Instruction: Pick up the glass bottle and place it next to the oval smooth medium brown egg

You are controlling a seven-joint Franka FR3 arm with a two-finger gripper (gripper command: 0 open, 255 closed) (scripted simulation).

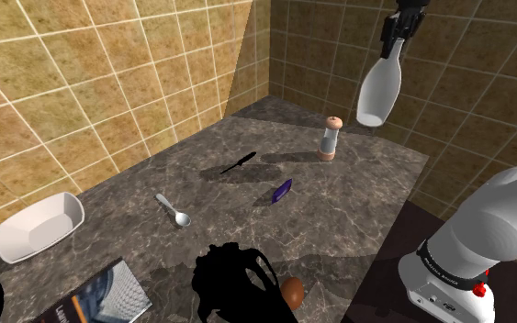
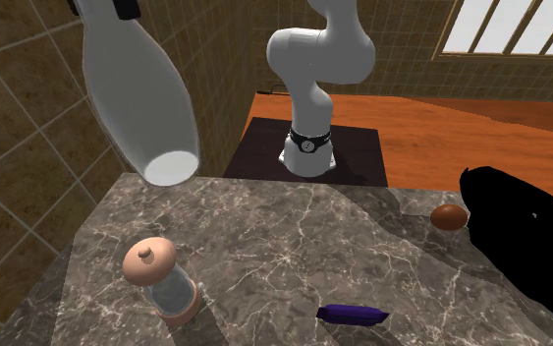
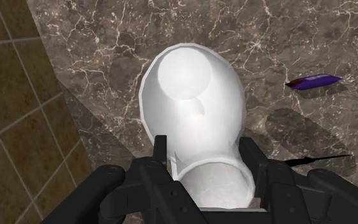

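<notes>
A plain white bottle [image 1: 379, 90] hangs high above the far end of the dark marble counter [image 1: 357, 202], held by its neck. My black gripper [image 1: 397, 38] is shut on the bottle [image 3: 193, 118], its fingers [image 3: 160, 156] clasping the neck on both sides. In the second exterior view the bottle [image 2: 138, 93] tilts with its base pointing down toward the counter. The brown egg [image 1: 292, 292] lies near the counter's front edge, beside a black shape [image 1: 238, 284]. The same egg [image 2: 449, 216] appears at the second exterior view's right.
A pepper-mill-like shaker [image 1: 330, 138] stands below the bottle. A purple wrapper [image 1: 282, 191], a black knife [image 1: 239, 162], a spoon [image 1: 173, 210], a white bowl [image 1: 40, 226] and a book [image 1: 100, 298] lie on the counter. Tiled walls [image 1: 82, 83] close in two sides.
</notes>
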